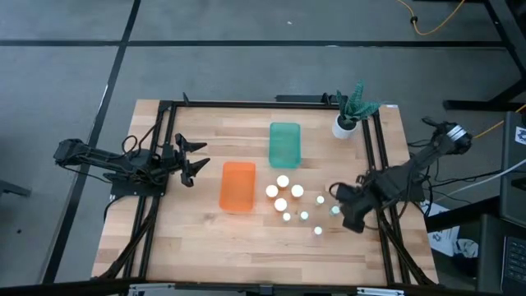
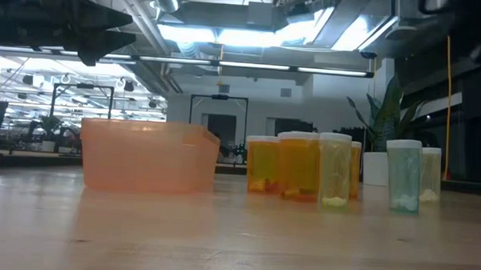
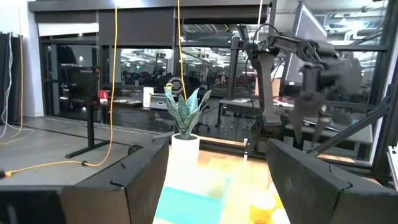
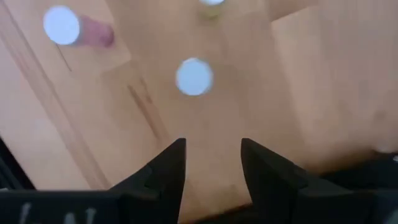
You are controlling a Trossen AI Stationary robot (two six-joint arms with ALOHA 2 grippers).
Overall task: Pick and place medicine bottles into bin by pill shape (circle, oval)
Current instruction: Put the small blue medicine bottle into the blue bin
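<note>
**A:** High view first: where is everything?

**B:** The medicine bottles (image 1: 289,200) stand in a loose cluster of white caps on the wooden table (image 1: 189,238), just to the right of the orange bin (image 1: 237,186). The teal bin (image 1: 285,144) sits beyond them, and a potted plant (image 1: 352,111) is in the far corner. The right gripper (image 1: 338,194) hangs at the cluster's right edge, close to the narrower caps. The left gripper (image 1: 191,158) waits left of the orange bin, fingers spread.

**A:** And the low view?

**B:** The orange bin (image 2: 147,154) looks empty. Amber bottles (image 2: 297,165) stand upright beside paler, greenish ones (image 2: 404,174) (pills show only as a little heap at the bottom).

**A:** Left wrist view?

**B:** Its own fingers (image 3: 137,180) are wide apart, framing the plant (image 3: 184,121) and a strip of teal bin (image 3: 193,202).

**A:** Right wrist view?

**B:** The fingers (image 4: 165,171) stand apart, holding nothing, above a white cap (image 4: 194,76) on the wood; another bottle (image 4: 73,28) lies farther off.

**A:** How will a bottle handle?

**B:** I'd judge it light, stiff and smooth-sided, so easily tipped. Best taken around the body just under the cap, squarely.
</note>
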